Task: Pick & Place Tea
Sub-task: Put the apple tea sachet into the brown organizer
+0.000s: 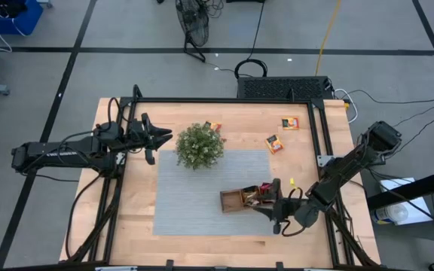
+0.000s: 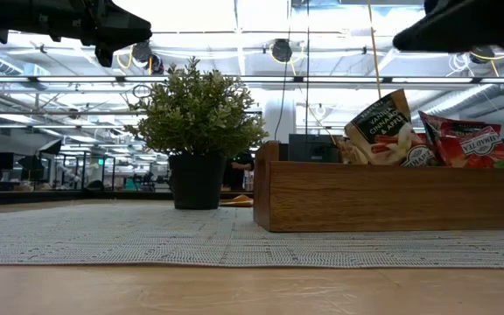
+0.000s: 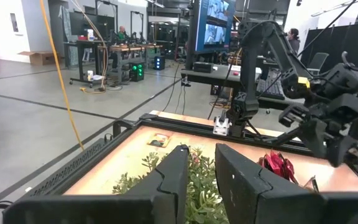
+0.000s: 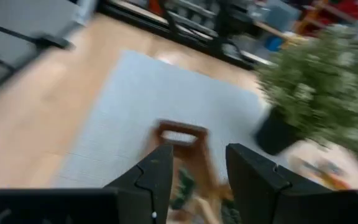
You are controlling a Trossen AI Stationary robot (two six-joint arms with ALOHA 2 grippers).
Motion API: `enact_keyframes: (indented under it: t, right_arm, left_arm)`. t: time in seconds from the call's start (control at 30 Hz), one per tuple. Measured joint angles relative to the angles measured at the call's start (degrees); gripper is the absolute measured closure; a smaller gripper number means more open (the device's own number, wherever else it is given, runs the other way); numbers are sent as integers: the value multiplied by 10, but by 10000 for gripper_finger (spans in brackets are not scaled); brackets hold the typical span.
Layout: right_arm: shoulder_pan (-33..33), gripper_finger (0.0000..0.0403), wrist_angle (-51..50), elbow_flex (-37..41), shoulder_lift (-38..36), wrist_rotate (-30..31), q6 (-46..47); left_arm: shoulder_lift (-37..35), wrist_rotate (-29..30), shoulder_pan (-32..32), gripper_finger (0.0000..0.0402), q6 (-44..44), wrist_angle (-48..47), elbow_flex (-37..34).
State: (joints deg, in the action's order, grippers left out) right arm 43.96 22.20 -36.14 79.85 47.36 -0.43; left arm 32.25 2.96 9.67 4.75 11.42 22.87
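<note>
Viewed from above: a wooden bench (image 1: pixel 134 226) with a grey mat (image 1: pixel 194 203) at its centre. At the mat's 11 o'clock corner, a small potted plant (image 1: pixel 200 145). At the mat's 4 o'clock, a brown wooden tray (image 1: pixel 236 200) with several tea sachets (image 1: pixel 256 195) packed into its 3 o'clock end. Off the mat toward the bench's 1 o'clock, two loose sachets (image 1: pixel 289 123) on bare wood, and a third (image 1: pixel 215 126) just beside the plant at its 1 o'clock. At the tray's 3 o'clock end, the right hand (image 1: pixel 271 205), pointed toward 9 o'clock. At the plant's 9 o'clock, the left hand (image 1: pixel 166 137), close to the leaves. Only from the right wrist: the right hand's fingers (image 4: pixel 157 177) plainly spread, gripping nothing, the tray blurred beneath them. Only from the left wrist: the left hand's fingers (image 3: pixel 173 177) parted by a narrow gap, gripping nothing, plant leaves visible through it, with red sachets and the right arm (image 3: pixel 328 118) farther off, and people in the workshop behind. Only from bench level: sachets standing upright above the tray's wall (image 2: pixel 392 197), one tan (image 2: pixel 381 127), one red (image 2: pixel 466 144), plant pot resting on the mat at the tray's 9 o'clock.
</note>
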Motion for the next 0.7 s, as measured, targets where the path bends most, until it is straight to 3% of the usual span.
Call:
enact_keyframes:
  t: [0.27, 0.47, 0.7]
  right_arm:
    - [-63, 291, 47, 0, -7, -199, 4]
    - [-124, 348, 35, 0, -6, -234, 10]
    - [-140, 399, -8, 0, -5, -286, 27]
  left_arm:
    - [0, 1, 0, 314, 0, 0, 0]
    - [0, 1, 0, 314, 0, -1, 0]
    - [0, 1, 0, 314, 0, -2, 0]
